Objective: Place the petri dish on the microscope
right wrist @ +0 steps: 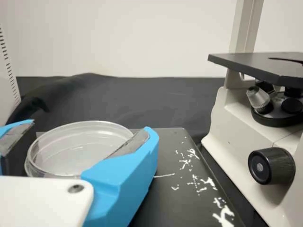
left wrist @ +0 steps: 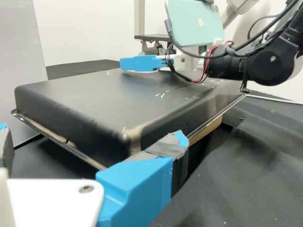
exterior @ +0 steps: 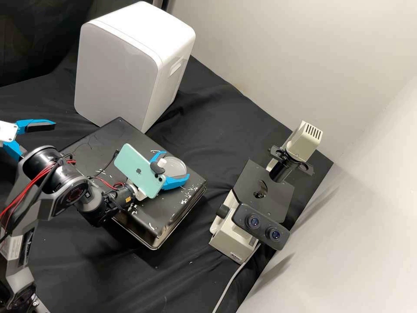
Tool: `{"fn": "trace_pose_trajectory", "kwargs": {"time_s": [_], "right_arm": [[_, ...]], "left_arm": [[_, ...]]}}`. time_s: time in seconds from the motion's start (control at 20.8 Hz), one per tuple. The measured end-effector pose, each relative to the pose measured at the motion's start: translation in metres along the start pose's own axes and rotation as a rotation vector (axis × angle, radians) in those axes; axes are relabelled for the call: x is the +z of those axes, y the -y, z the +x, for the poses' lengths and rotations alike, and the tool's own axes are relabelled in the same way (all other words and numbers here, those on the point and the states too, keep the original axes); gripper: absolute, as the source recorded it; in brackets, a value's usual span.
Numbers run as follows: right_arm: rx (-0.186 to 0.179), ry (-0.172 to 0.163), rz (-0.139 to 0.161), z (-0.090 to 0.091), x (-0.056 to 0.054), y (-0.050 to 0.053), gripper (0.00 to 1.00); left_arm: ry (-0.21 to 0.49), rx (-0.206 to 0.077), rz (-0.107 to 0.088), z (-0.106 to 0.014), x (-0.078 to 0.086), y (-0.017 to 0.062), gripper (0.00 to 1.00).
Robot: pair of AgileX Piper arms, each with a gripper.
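A black cloth (exterior: 226,113) covers the bench. Standing here, I place everything by the black platform (exterior: 173,206) in the middle of it, a scuffed slab flecked with white marks and raised off the cloth.

The biggest thing is a white box (exterior: 130,61) with rounded edges. It stands upright just behind the platform's far corner.

The microscope (exterior: 243,230) sits off the platform on the side toward the pale wall, near it but not touching. Its flat black stage (exterior: 269,195) is bare and its eyepieces face outward.

The right arm (exterior: 65,187) comes in low over the platform's near edge. A mint-green phone (exterior: 139,170) is clamped to its wrist and held above the platform's top.

The left gripper (exterior: 37,141) hangs well off the opposite side of the platform from the microscope. Its jaws are spread wide and hold nothing.

The right gripper (exterior: 177,165) is down on the platform's top, near the corner closest to the microscope. Its jaws are wide, with one blue finger on each side of the dish. One pad lies along the rim and the other looks just clear of it.

The petri dish (right wrist: 71,146) is clear and round. It rests flat on the platform between those fingers, well apart from the microscope's stage.
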Motion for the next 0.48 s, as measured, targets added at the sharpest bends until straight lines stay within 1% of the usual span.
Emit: {"fn": "trace_pose_trajectory", "kwargs": {"time_s": [0.1, 0.14, 0.19, 0.29, 0.38, 0.48], "right_arm": [[0.02, -0.002, 0.002, -0.004, -0.001, -0.007, 0.0], [0.023, 0.002, 0.002, -0.007, 0.0, -0.008, 0.0], [0.034, 0.003, 0.003, -0.009, 0.0, -0.012, 0.0], [0.057, 0.011, 0.005, -0.014, 0.001, -0.02, 0.0], [0.091, 0.007, 0.012, -0.02, 0.0, -0.03, 0.0], [0.126, -0.001, 0.009, -0.024, -0.001, -0.041, 0.0]], "left_arm": [[0.0, 0.0, 0.0, 0.0, 0.0, 0.0, 1.0], [0.0, 0.0, 0.002, 0.0, 0.0, 0.0, 1.0], [0.0, 0.0, 0.004, 0.0, 0.0, 0.0, 1.0], [-0.003, -0.007, 0.004, 0.0, -0.001, 0.0013, 1.0], [-0.005, -0.007, 0.003, 0.0, -0.001, 0.0013, 1.0], [-0.007, -0.006, 0.003, 0.0, -0.001, 0.0012, 1.0]]}}
